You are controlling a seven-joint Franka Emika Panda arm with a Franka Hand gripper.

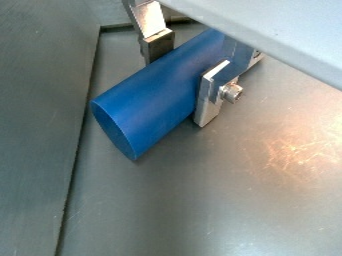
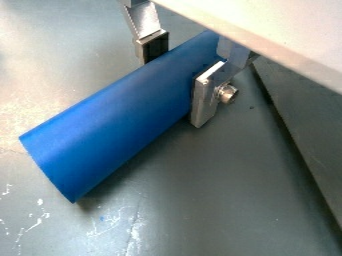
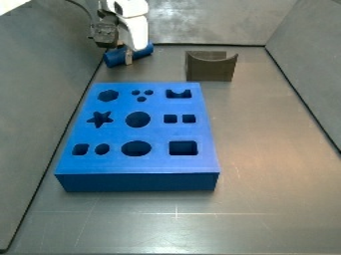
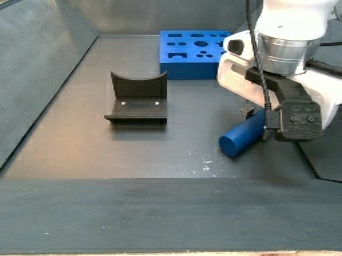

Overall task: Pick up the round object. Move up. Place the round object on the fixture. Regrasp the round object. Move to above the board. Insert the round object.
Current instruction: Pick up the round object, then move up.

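The gripper [image 1: 187, 68] sits low over the floor, its two silver fingers set on opposite sides of the peg [image 1: 154, 95] and closed against it. In both wrist views the near finger [image 2: 207, 92] lies flat on the peg's side with a bolt head showing beside it, and the far finger [image 2: 150, 40] stands behind the peg's upper edge. The far fingertip drops out of sight behind the blue body, so whether the pads press firmly is hard to judge; they appear to touch. The grip falls near the peg's middle; the far end is hidden under the grey gripper housing at the upper right of both wrist frames. The free end, with its flat round face, points to the lower left.

The peg lies on its side on the grey floor [image 1: 254, 190], or just off it; the wrist views cannot settle that. In a side view the gripper [image 4: 274, 118] sits at centre right, mostly covered by the white arm body, and the peg [image 4: 242, 135] sticks out below it. In a side view, upper left, most of the blue peg [image 3: 116, 58] shows under the arm.

The fixture [image 4: 136, 99] stands well apart from the peg, at centre left, and the board [image 4: 197, 52] lies beyond, at top centre. In a side view the board [image 3: 140, 125] fills the middle, with the fixture [image 3: 210, 66] just past its upper right corner.
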